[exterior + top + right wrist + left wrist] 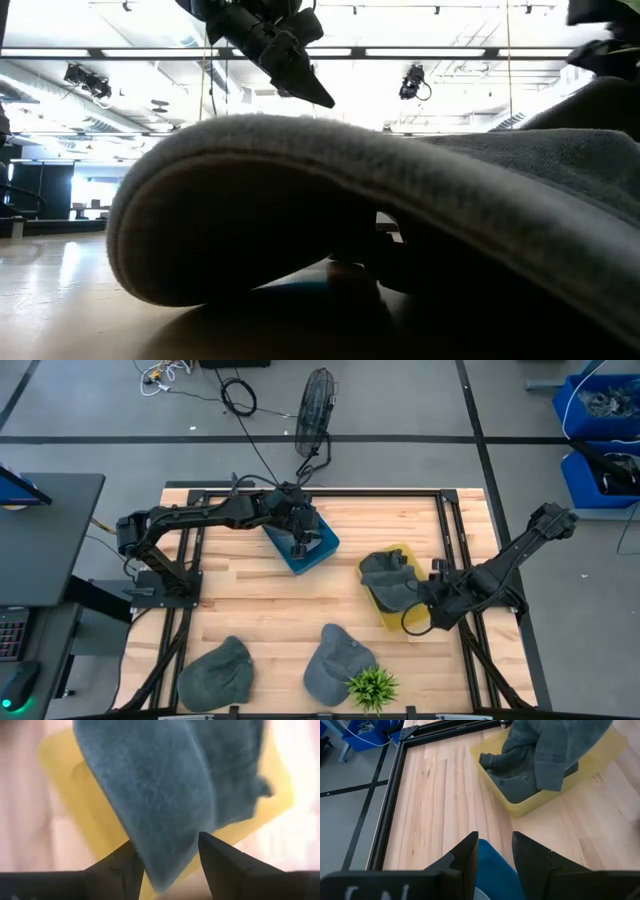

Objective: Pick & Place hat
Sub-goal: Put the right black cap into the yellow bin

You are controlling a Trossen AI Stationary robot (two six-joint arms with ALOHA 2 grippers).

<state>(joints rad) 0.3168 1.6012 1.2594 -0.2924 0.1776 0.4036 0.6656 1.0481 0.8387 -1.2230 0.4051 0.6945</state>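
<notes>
- The counter [250, 595] lies bare between the blue bin [300, 540] and the yellow bin [400, 592].
- Two caps [215, 672] [335, 665] and a small plant [372, 686] crowd the near edge.
- The left pincer [297, 546] hangs over the blue bin; a grey hat [392, 580] fills the yellow one.

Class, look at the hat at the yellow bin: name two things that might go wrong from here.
The grey hat hangs over the yellow bin's rim, so it may slide out once the right gripper lets go. That gripper might also drag the light bin along.
</notes>
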